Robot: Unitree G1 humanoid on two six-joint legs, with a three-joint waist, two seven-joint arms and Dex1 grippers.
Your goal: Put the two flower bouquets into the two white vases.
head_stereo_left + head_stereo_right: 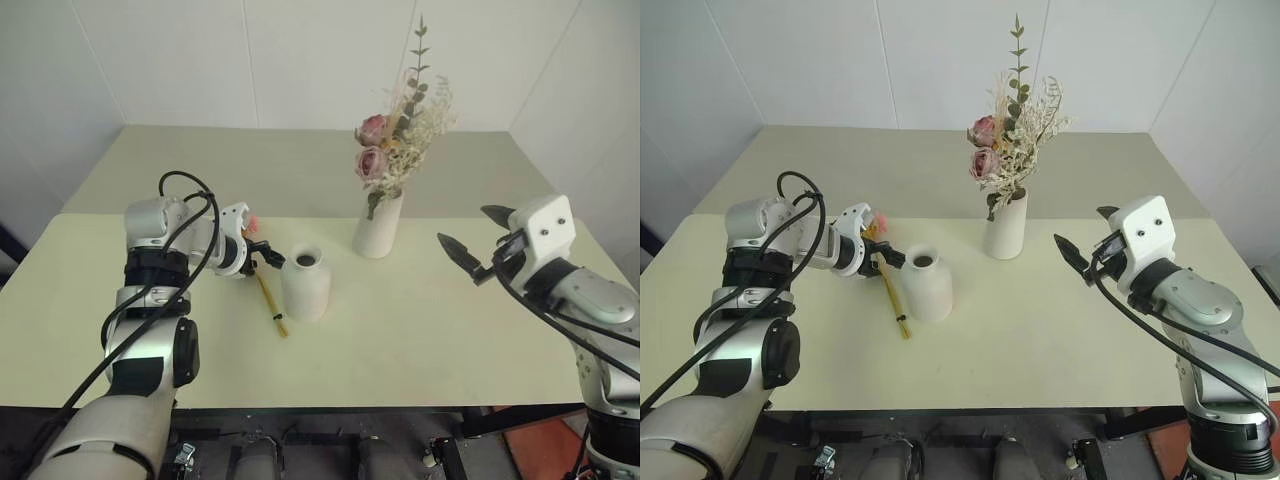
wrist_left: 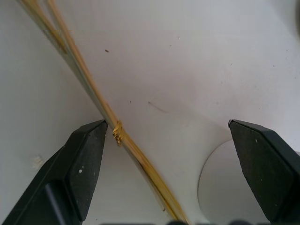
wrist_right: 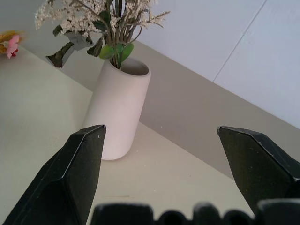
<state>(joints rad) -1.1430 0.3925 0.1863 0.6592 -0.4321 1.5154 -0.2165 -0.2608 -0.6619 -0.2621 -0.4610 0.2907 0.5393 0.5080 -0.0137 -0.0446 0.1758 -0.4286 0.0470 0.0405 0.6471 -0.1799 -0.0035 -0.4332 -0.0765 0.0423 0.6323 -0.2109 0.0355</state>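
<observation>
The slim bouquet lies flat on the table, its yellow stalks (image 1: 270,300) just left of the short rounded vase (image 1: 305,283) and its pink flowers (image 1: 252,225) farther back. My left gripper (image 1: 265,254) hangs open and tilted down over the stalks (image 2: 93,93), which pass between its fingers close to one fingertip (image 2: 89,140). The fuller bouquet (image 1: 395,140) of pink roses and cream sprigs stands in the tall cylinder vase (image 1: 378,225). My right gripper (image 1: 470,240) is open and empty, held level to the right of that vase (image 3: 119,110).
The pale yellow-green table (image 1: 450,330) has a seam where a second table (image 1: 200,170) joins behind it. White walls close the back and sides. The near table edge runs beneath my arms.
</observation>
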